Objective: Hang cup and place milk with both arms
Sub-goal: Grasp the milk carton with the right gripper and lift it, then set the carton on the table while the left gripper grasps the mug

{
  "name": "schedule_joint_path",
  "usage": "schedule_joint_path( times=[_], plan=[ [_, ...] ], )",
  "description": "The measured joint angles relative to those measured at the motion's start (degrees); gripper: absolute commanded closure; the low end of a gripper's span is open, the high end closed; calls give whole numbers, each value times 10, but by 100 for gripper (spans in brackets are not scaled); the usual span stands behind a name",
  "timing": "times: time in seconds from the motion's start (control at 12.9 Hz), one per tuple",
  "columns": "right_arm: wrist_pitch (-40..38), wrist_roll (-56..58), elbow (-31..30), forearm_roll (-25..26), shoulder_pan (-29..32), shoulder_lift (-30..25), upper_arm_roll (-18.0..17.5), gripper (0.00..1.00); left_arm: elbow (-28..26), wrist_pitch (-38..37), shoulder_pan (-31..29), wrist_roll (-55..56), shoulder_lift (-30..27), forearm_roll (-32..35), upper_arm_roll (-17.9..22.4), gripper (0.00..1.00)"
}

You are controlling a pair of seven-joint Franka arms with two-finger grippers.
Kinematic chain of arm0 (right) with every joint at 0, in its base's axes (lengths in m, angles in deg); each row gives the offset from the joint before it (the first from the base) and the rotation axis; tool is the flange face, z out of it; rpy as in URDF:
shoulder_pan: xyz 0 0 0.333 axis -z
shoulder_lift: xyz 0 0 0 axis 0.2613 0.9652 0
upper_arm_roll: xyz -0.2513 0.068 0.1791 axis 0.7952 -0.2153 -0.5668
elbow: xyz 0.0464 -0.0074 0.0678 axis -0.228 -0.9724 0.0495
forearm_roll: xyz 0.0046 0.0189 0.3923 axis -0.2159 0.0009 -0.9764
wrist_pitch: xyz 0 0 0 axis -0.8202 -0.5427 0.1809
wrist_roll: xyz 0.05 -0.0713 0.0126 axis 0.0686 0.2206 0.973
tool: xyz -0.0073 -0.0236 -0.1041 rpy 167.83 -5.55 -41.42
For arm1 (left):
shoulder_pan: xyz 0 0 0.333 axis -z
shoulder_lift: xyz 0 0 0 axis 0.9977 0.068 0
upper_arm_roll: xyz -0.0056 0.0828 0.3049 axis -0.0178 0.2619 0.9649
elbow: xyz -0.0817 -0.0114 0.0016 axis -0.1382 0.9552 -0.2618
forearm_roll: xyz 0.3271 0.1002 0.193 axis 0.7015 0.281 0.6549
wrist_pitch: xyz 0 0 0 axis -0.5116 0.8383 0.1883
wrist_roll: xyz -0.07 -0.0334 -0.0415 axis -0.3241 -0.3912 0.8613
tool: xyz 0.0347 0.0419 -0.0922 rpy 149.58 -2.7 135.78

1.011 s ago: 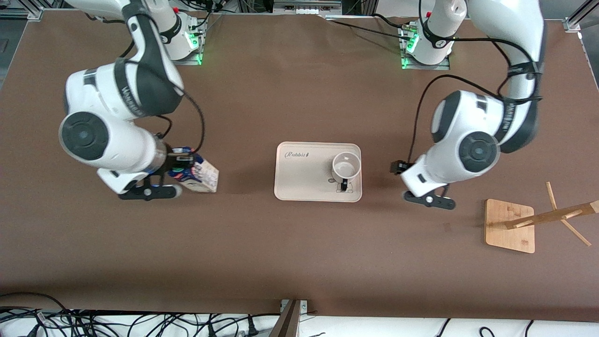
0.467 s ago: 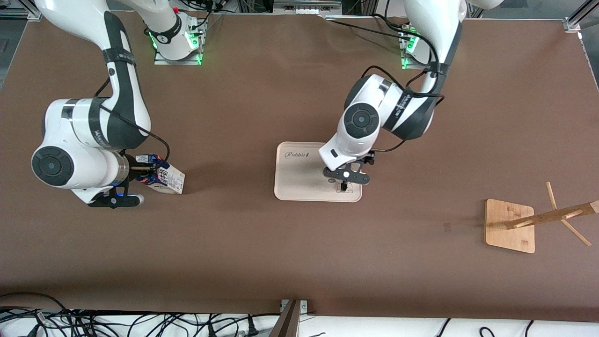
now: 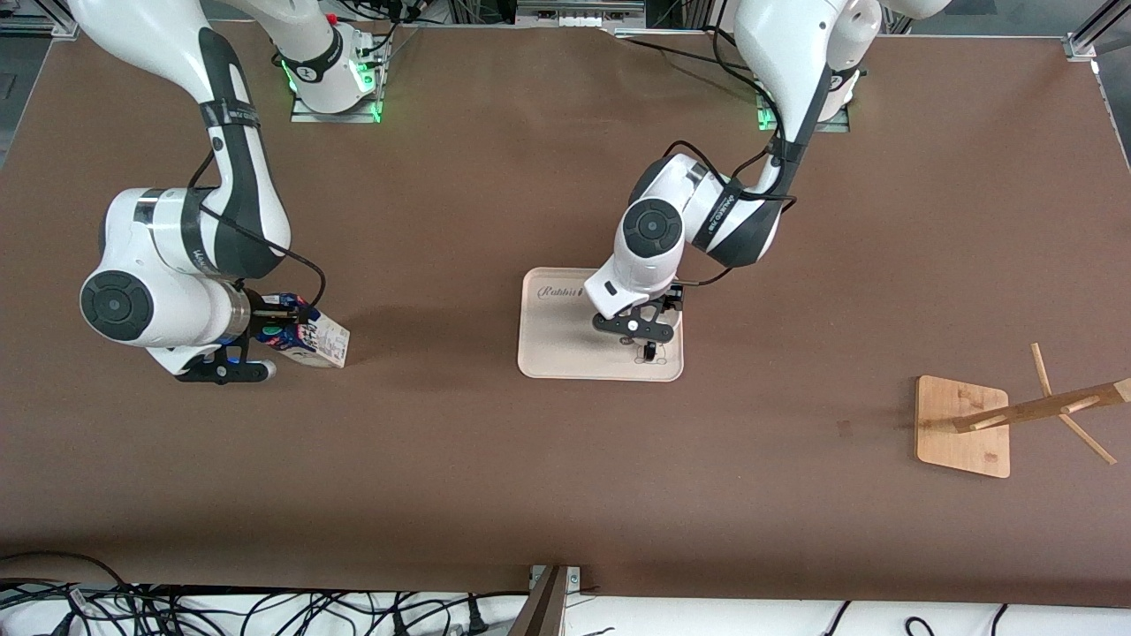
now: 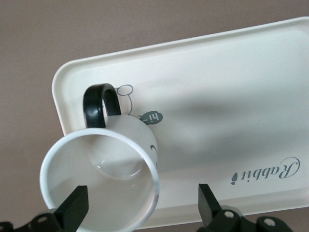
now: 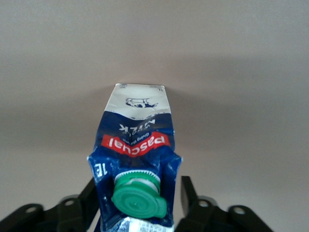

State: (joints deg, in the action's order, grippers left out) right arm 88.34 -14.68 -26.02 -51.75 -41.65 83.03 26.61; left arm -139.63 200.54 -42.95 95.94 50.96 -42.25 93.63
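Two grippers, one task thing each. Left gripper (image 4: pixel 142 212) hangs over the tray (image 3: pixel 552 353), fingers (image 4: pixel 73 208) spread wide, nothing held. One finger sits above the cup's (image 4: pixel 104 186) open mouth, the other out past its rim over bare tray; no contact visible. Cup stands upright on the tray at the end toward the left arm, black handle (image 4: pixel 99 104) toward the front camera. In the front view the cup is mostly hidden under the left gripper (image 3: pixel 638 329); only the handle (image 3: pixel 651 352) shows.

Right gripper (image 5: pixel 137 203) is low at the milk (image 5: pixel 137 159), toward the right arm's end of the desk (image 3: pixel 530 477). Its fingers (image 5: pixel 187 195) flank the carton's blue top on both sides, parted; one shows a slim gap, so whether they press the carton is unclear. Milk (image 3: pixel 314 336) stands on the desk, green cap (image 5: pixel 139 195) up, well apart from the tray.

Count: one cup, one milk, one tray, one wooden rack (image 3: pixel 967 424) toward the left arm's end, nearer the front camera than the tray.
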Motion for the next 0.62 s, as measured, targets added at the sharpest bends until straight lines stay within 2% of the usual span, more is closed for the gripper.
schedule_joint_path(
  times=[0.23,0.47,0.54,0.62],
  plan=[
    [6,0,11,0,-1,-14,0,0,-2,18,4,27,11,0,-10,0],
    [6,0,47,0,-2,-35,0,0,-3,33,12,39,27,1,-13,0],
    [6,0,57,0,-2,-49,0,0,-3,34,12,39,28,2,-13,41],
    [4,0,64,1,-2,-65,0,0,-3,34,12,39,28,3,-13,77]
  ],
)
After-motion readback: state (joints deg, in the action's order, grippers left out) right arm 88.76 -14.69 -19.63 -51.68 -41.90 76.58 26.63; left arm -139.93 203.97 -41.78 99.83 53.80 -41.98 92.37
